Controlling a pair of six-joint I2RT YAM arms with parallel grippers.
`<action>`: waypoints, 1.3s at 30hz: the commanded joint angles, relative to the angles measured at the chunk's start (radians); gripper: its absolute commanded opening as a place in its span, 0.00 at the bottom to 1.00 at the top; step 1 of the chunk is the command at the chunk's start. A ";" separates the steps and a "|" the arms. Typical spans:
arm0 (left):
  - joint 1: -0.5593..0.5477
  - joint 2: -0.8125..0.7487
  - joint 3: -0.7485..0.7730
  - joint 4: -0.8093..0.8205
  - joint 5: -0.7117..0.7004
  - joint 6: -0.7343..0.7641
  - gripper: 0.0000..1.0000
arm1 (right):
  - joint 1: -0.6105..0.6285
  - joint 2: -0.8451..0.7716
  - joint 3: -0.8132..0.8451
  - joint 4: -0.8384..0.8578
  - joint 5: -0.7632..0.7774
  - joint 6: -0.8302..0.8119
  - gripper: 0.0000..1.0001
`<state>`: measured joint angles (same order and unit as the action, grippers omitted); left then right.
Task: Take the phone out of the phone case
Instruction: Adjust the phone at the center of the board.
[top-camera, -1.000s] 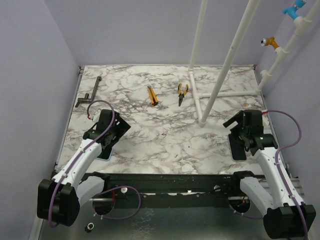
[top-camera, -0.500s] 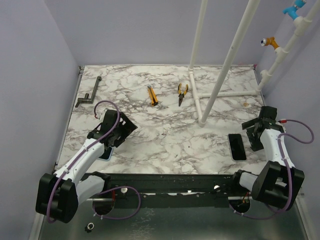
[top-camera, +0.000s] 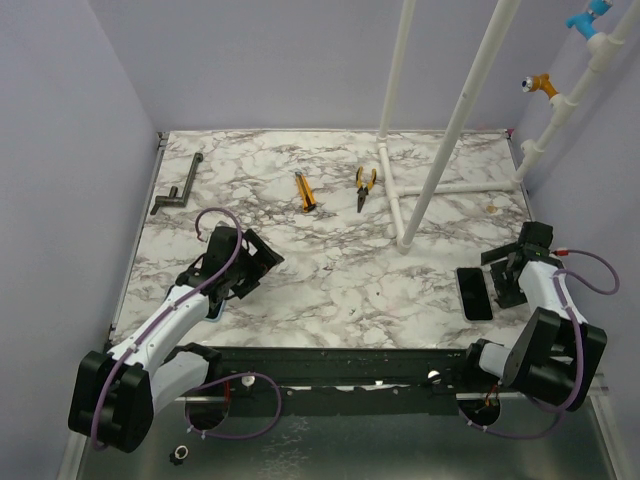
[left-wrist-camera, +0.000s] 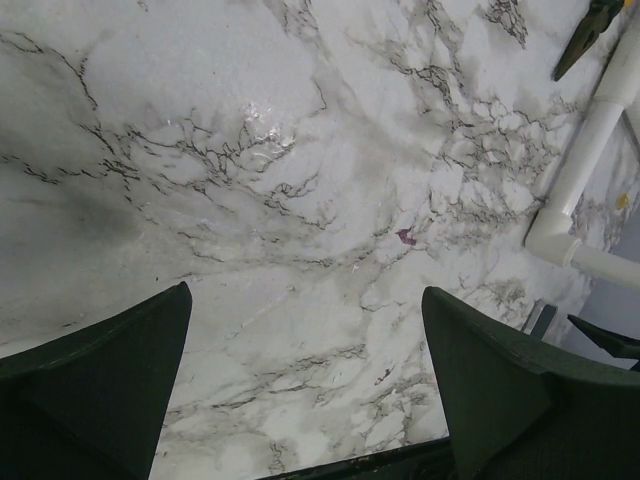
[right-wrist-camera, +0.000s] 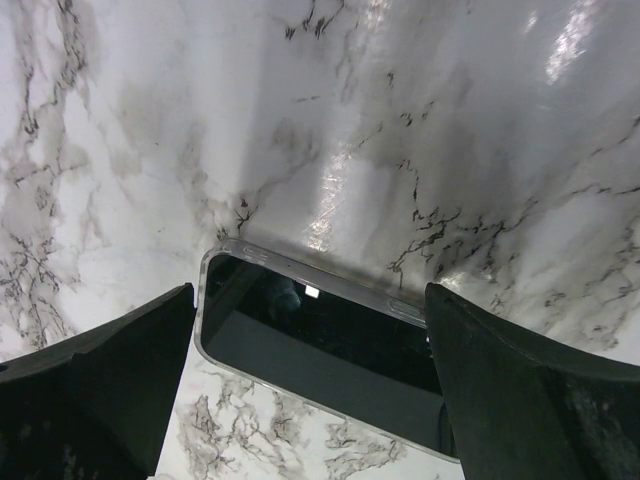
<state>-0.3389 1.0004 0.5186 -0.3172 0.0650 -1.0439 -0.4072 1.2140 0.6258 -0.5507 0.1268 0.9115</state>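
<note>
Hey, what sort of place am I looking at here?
Probably a robot lab test cell: a marble-patterned table walled in by lavender panels, a white pipe frame, and loose pliers and a utility knife.

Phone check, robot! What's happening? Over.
Left gripper open over marble table. Right gripper open, pointed at phone. Phone flat, screen up, not held. Nothing in the way.

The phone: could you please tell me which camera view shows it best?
The right wrist view: the phone lies close up, dark screen and pale rim clear. The top external view shows it whole but small; the left wrist view misses it.
</note>
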 joint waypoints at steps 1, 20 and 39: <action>-0.008 -0.038 -0.020 0.040 0.022 -0.014 0.98 | -0.004 0.048 -0.033 0.063 -0.098 -0.005 1.00; -0.056 0.038 -0.006 0.075 -0.004 -0.042 0.98 | 0.038 -0.082 -0.164 0.093 -0.328 0.002 0.93; -0.344 0.103 0.079 0.085 -0.097 -0.011 0.96 | 0.065 0.009 -0.033 0.097 -0.278 -0.113 0.91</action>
<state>-0.6411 1.0698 0.5686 -0.2413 0.0120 -1.0645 -0.3458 1.1622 0.5694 -0.4946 -0.0971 0.8471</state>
